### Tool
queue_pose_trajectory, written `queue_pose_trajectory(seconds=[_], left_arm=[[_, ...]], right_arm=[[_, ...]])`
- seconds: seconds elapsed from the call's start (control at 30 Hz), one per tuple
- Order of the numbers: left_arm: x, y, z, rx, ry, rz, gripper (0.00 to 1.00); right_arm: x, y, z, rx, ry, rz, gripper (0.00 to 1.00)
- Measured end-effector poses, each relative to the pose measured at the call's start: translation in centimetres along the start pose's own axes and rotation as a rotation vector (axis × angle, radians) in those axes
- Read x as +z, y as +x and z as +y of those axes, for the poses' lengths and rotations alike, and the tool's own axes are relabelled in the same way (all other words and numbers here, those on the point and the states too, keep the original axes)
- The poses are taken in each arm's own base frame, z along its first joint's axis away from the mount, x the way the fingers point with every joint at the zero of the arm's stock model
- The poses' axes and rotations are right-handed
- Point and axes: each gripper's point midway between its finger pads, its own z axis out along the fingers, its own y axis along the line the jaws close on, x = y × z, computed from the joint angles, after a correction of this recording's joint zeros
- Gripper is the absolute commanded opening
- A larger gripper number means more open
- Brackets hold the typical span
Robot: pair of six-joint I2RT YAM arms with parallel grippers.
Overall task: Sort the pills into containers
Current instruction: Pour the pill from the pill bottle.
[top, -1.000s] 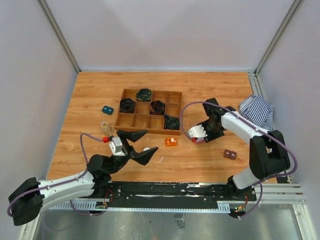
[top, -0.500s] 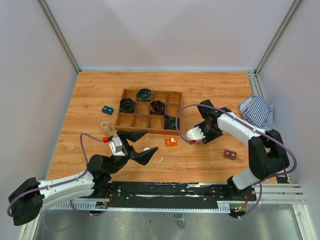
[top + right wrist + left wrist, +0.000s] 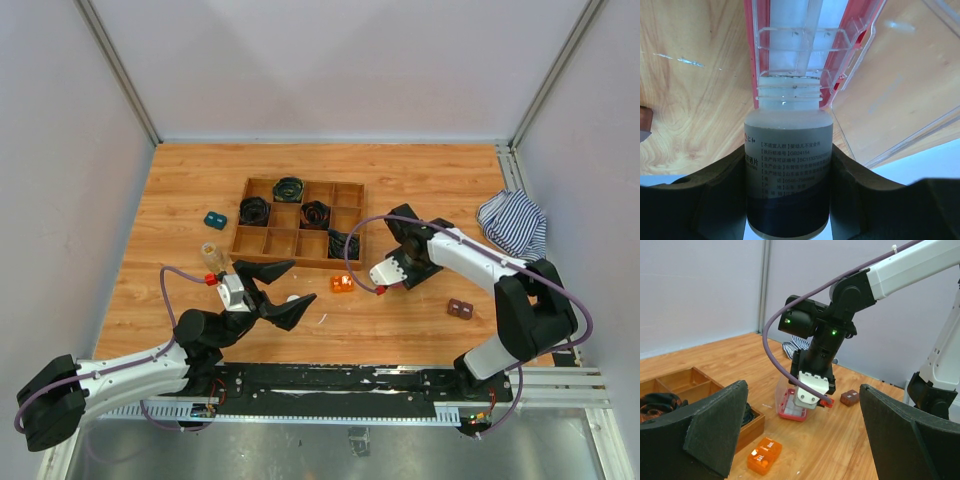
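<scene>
My right pincer (image 3: 788, 167) is clamped on the small dark bottle (image 3: 788, 125), which is pale and translucent at the shoulder and wears a printed label. One finger presses on each side of its body. The cap is off. The bare threaded neck points at the flat pink translucent rectangular box (image 3: 790, 40), with the mouth at the edge of the box's clear inner compartments. I cannot tell whether it touches them, or whether any pills lie inside. The box's clear lid (image 3: 900, 85) is swung open to one side.

The box (image 3: 791, 411) rests on the wooden bench (image 3: 190, 190), near the front right corner of the large wooden compartment tray (image 3: 347, 194), some of whose cells hold black coils (image 3: 289, 187).

My left pincer (image 3: 298, 285) hangs with its jaws spread wide, gripping nothing, in front of the tray's left half. A small white thing (image 3: 292, 298) shows just beside its right finger from above; I cannot tell what it is.

The small clear cylindrical vial (image 3: 211, 255) sits just off the tray's front left corner. A small orange block (image 3: 342, 283) lies just in front of the tray's front right corner, left of the pink box. A small teal block (image 3: 215, 219) lies just left of the tray. A small brown block (image 3: 460, 309) lies well to the tray's right and nearer me, and a striped cloth (image 3: 512, 222) is bunched far right of the tray at the bench's edge.
</scene>
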Motion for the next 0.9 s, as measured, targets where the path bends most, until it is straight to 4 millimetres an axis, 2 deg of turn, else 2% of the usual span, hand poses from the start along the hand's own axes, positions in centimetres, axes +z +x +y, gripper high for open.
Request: queue_pose_trajectory(seconds=[0.9], left_arm=[[0.0, 0.0, -0.01, 0.0, 0.0, 0.0, 0.99]], right_arm=[[-0.56, -0.58, -0.45, -0.101, 0.001, 0.126, 0.01]])
